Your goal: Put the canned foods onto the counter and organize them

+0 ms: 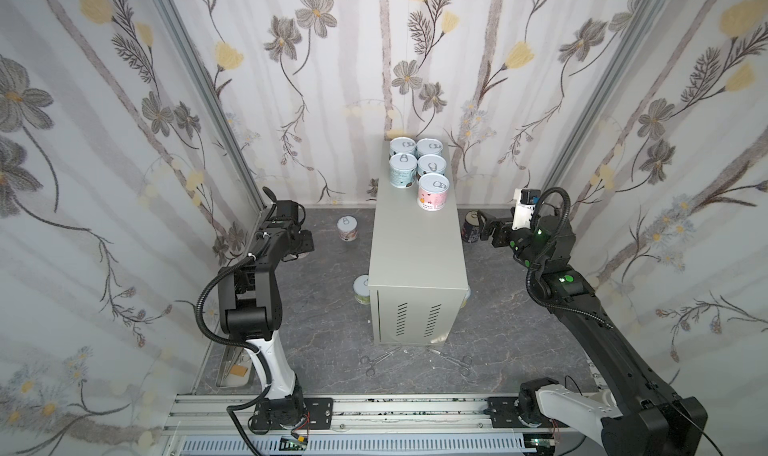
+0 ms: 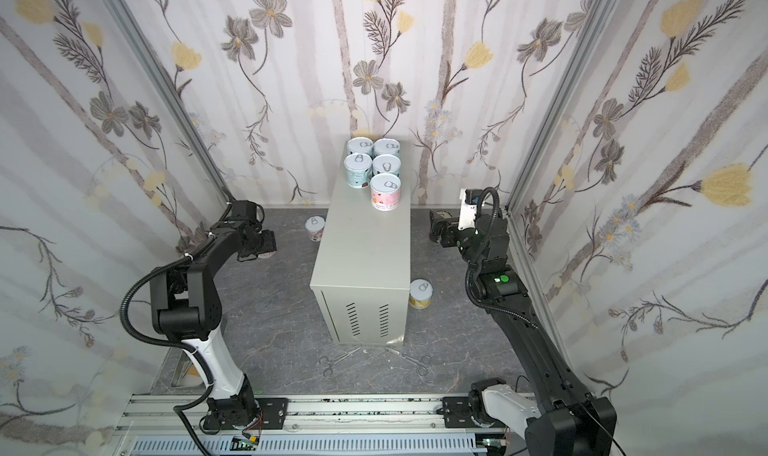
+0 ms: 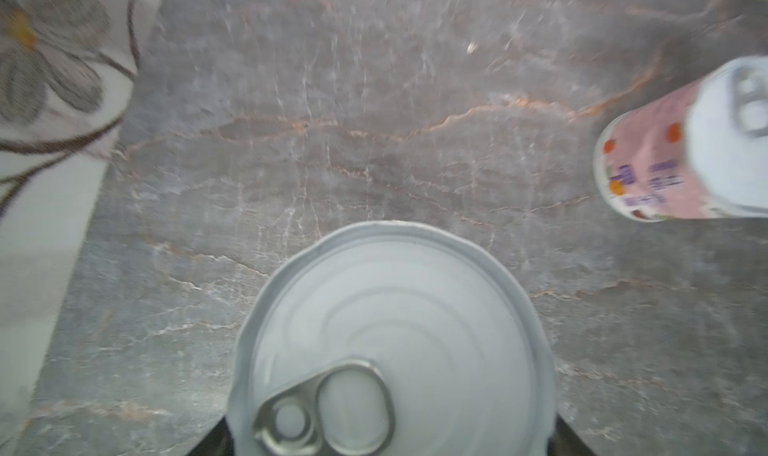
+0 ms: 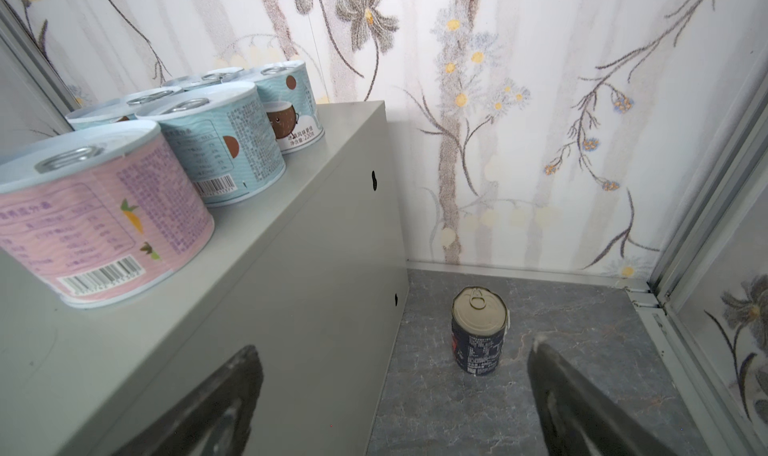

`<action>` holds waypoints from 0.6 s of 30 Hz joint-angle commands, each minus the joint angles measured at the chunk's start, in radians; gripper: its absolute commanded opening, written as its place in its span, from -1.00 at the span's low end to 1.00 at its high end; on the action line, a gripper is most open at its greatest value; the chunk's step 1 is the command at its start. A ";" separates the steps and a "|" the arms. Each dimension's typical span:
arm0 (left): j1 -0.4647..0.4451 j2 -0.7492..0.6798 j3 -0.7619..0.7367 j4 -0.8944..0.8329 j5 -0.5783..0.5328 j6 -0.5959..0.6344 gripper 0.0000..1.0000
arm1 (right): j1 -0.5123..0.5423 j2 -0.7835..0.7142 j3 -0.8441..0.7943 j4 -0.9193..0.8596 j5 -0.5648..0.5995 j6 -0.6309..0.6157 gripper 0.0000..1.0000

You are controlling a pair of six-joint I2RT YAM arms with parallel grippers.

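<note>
Several canned foods, teal ones [image 1: 404, 170] and a pink one [image 1: 433, 192], stand grouped at the far end of the grey counter [image 1: 415, 258] [image 2: 361, 262]. My left gripper [image 1: 301, 244] [image 3: 390, 443] is low by the left wall, shut on a silver-lidded can [image 3: 395, 333] that fills the space between its jaws. My right gripper [image 1: 484, 225] [image 4: 394, 346] hangs open beside the counter's right side, high up and well short of the dark-blue can [image 4: 480, 333] [image 1: 470, 227] on the floor. Loose on the floor are a pink can [image 1: 347, 228] [image 3: 665, 150], a green can [image 1: 362, 289] and a yellow can [image 2: 420, 294].
Two pairs of metal scissors [image 1: 374, 360] [image 1: 455, 360] lie on the dark marbled floor in front of the counter's vented face. Floral-papered walls close in on three sides. A metal plate [image 1: 235, 366] sits at the front left corner.
</note>
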 commanded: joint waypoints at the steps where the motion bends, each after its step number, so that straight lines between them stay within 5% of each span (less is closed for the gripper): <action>1: -0.021 -0.066 0.060 -0.061 -0.001 0.019 -0.01 | -0.004 0.031 0.039 0.097 -0.020 -0.053 0.99; 18: -0.264 -0.272 0.414 -0.246 0.132 0.051 0.01 | -0.006 0.175 0.231 0.125 -0.111 -0.078 0.99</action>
